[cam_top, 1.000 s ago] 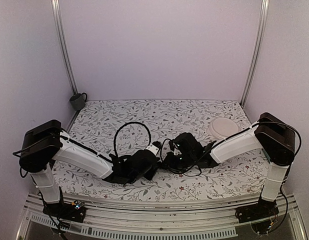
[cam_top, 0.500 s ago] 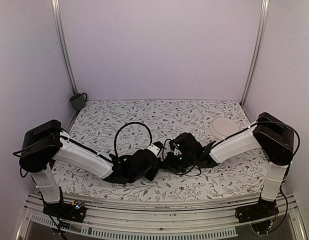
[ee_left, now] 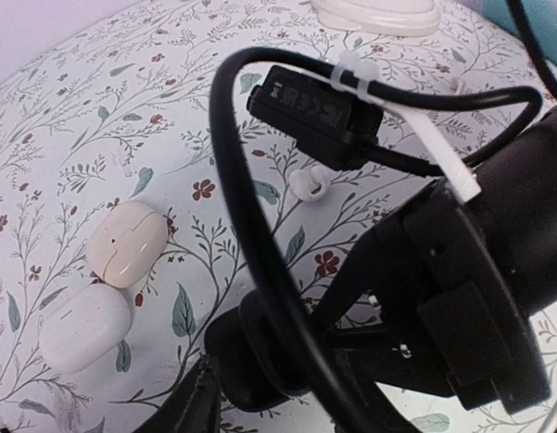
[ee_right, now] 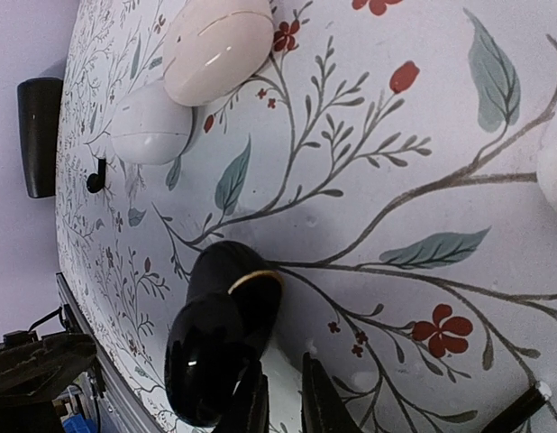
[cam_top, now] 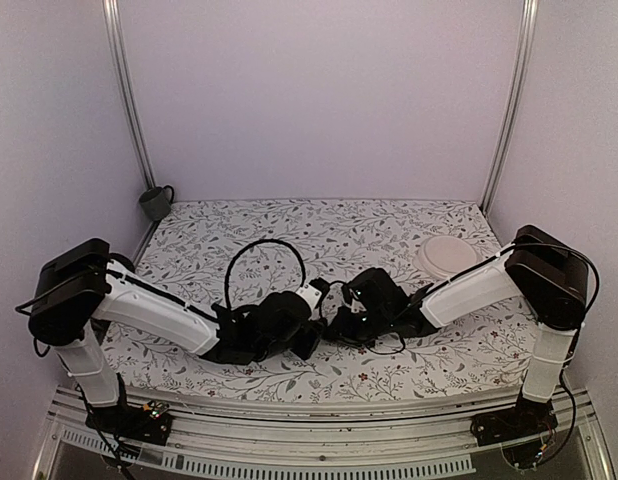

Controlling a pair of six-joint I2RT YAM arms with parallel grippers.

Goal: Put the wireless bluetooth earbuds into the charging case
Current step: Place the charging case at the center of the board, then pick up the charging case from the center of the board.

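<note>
The left gripper [cam_top: 307, 340] has nudged inward (its jaws are hidden; I cannot tell their spread) toward the charging case [ee_right: 220, 329], lying on the table [ee_right: 423, 135] just beside the right gripper [ee_right: 278, 401], whose jaws are pressed almost together on nothing; an insertion seems close.

- Top external: fixed high behind the near edge, tilts down over the whole floral table [cam_top: 289, 225]; farthest view.
- Left wrist: sits low and close over the cloth, faces the white dish [ee_left: 378, 13] at its top edge.
- Right wrist: skims the cloth, rolled sideways, nearest of all; charging case [ee_right: 226, 329] right under the lens.
- Both wrist views share cream pebble [ee_right: 217, 47] and white pebble [ee_right: 152, 124].
- Top and left wrist share the dish.
</note>
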